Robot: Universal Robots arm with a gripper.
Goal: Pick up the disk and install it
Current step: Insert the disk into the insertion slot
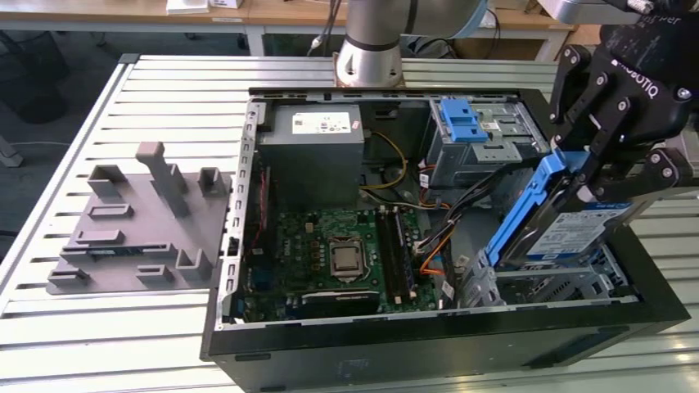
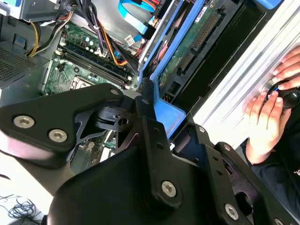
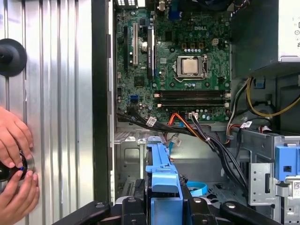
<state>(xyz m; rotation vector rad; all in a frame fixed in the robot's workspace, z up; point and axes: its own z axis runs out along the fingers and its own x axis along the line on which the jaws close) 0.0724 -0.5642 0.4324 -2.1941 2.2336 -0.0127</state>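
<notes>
Exterior view: gripper (image 1: 604, 182) clenched on disk (image 1: 562, 233). Disk tilted, lower end dipping into open computer case (image 1: 437, 348) at its corner drive cage (image 1: 546, 286), beside motherboard (image 1: 339, 254).

Second wrist view: disk's blue rail (image 2: 169, 115) pinched between black fingers (image 2: 150, 140), just inside case wall. Person's hand (image 2: 266, 119) outside case.

First wrist view: rail above case floor, motherboard beyond. Two hands (image 3: 14, 138) on slatted table (image 3: 61, 93) outside case.

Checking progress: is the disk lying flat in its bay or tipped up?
Tipped up. In the exterior view the disk slants steeply, lower end at the bay, upper end gripped by the gripper.
</notes>
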